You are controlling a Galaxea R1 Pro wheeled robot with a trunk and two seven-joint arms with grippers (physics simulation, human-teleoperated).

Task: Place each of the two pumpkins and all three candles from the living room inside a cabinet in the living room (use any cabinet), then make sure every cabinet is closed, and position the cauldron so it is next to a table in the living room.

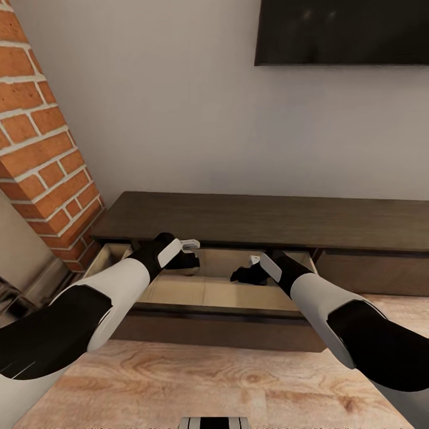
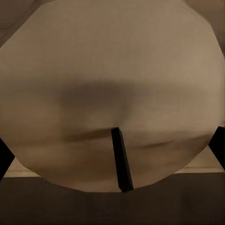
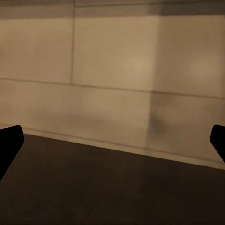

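I hold a candle (image 2: 112,93) tight in my left gripper (image 1: 189,255) over the open drawer (image 1: 226,292) of the cabinet (image 1: 268,220) so it can drop inside, while my right gripper (image 1: 245,271) waits beside it, spread open and empty.

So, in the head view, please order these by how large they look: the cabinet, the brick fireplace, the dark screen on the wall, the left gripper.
1. Cabinet
2. Brick fireplace and dark screen: they look similar, and the picture's edges cut both, so unranked.
3. Left gripper
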